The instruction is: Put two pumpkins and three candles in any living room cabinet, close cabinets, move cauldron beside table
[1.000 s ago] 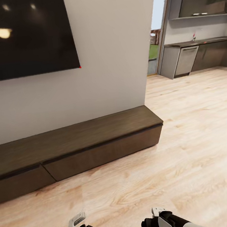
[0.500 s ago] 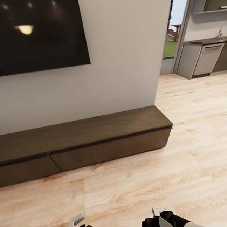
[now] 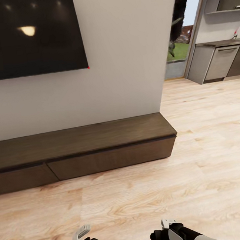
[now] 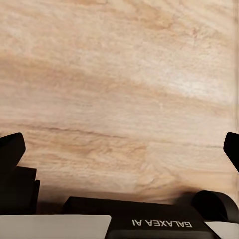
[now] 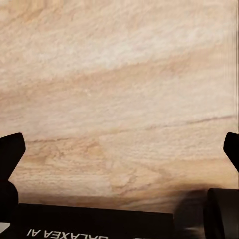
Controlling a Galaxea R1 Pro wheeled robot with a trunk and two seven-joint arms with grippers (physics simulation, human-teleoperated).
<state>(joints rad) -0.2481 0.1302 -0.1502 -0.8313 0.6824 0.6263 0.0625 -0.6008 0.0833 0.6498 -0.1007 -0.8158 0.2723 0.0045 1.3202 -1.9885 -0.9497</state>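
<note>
The cabinet (image 3: 81, 142), a long low dark-brown console, runs along the off-white wall under the black TV (image 3: 28, 35) in the living room. Its drawer fronts (image 3: 109, 159) sit flush and shut. At the head view's lower edge my left gripper (image 3: 81, 232) and right gripper (image 3: 167, 223) hang low over the wood floor, a stretch of floor short of the cabinet. Each wrist view looks straight down at bare planks, the left gripper (image 4: 119, 149) and right gripper (image 5: 119, 149) open with nothing between the fingers. The pumpkins, candles, cauldron and table are out of view.
The cabinet's right end (image 3: 170, 136) stops at the wall corner. Past it a doorway leads to grey kitchen units (image 3: 218, 62) and a glass door showing greenery (image 3: 175, 50). Light plank floor (image 3: 212, 143) spreads to the right and in front of me.
The whole picture has shifted and levelled, so the camera has moved: the cabinet now lies square to me and slightly further left. Both grippers keep their pose.
</note>
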